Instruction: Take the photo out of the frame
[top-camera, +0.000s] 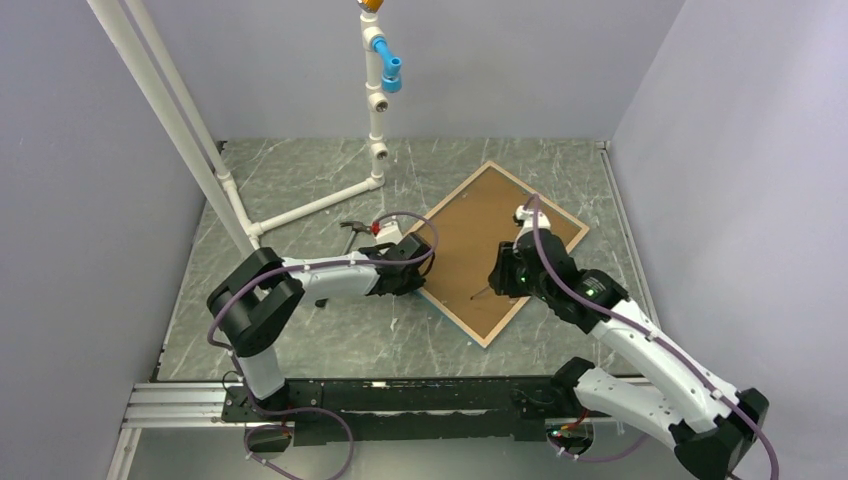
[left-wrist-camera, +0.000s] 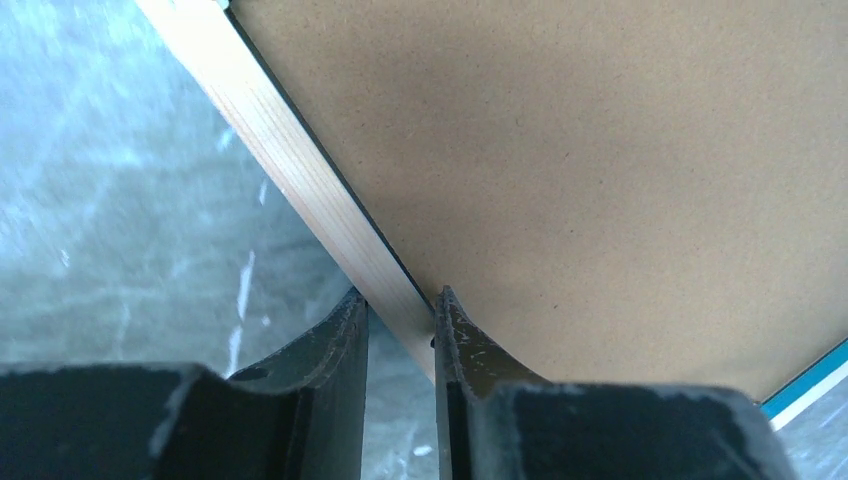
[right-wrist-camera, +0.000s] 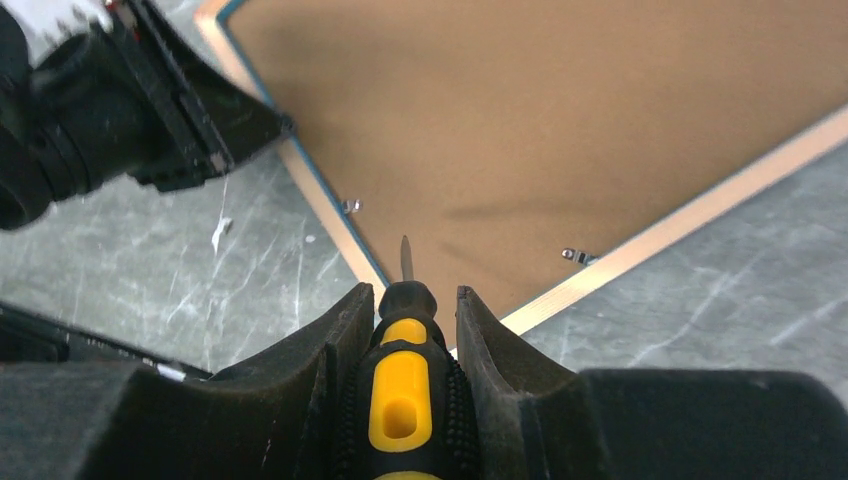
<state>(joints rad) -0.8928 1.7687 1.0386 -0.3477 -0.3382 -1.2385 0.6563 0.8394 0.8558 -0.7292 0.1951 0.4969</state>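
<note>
The frame (top-camera: 480, 240) lies face down on the table, its brown backing board (left-wrist-camera: 600, 150) up and a turquoise front edge (left-wrist-camera: 810, 380) showing at one corner. The photo is hidden under the board. My left gripper (top-camera: 425, 262) (left-wrist-camera: 400, 300) is shut on the frame's pale wooden rim (left-wrist-camera: 300, 180) at its left side. My right gripper (top-camera: 497, 280) (right-wrist-camera: 413, 295) is shut on a yellow-and-black screwdriver (right-wrist-camera: 405, 390), whose tip points at the board just inside the near-left rim. Two small metal clips (right-wrist-camera: 351, 206) (right-wrist-camera: 572, 254) sit along the rims.
A white pipe stand (top-camera: 375, 100) with a blue joint rises at the back, and a slanted white pipe (top-camera: 170, 110) runs along the left. A small tool with a red part (top-camera: 355, 227) lies behind the left arm. Walls close in on three sides.
</note>
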